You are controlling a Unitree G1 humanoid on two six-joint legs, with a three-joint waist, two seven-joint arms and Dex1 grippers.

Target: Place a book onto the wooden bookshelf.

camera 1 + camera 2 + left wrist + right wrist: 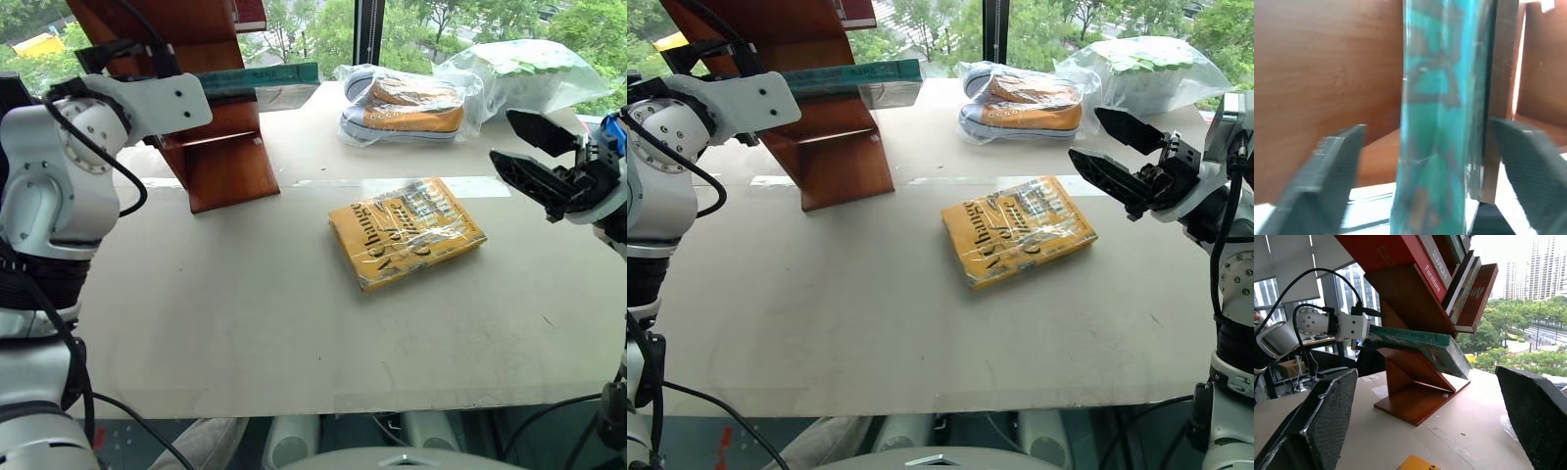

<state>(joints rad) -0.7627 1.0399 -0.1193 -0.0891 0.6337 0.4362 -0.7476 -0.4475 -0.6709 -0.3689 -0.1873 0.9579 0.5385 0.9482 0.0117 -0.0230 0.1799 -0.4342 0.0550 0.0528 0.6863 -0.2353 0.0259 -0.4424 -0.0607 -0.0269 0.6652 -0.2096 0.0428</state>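
Looking down from the head, we found the book [260, 78] resting on the wooden bookshelf [220, 147]. Left wrist: left pincer [1430, 181] released, fingers astride the book. Right wrist: right pincer [1432, 418] spread, empty over the counter [294, 323].

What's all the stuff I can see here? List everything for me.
teal book: one, teal-green, on the bookshelf's board, between the left pincer's fingers
bookshelf: one, reddish-brown, far left of the table, holding several more books
yellow book: one, yellow with black lettering, flat mid-table
shoes: a pair, orange and white, bagged, far side
plastic bag: one, clear with green contents, far right
table: one, beige
left pincer: black, open either side of the teal book
right pincer: black, open, above the table's right side
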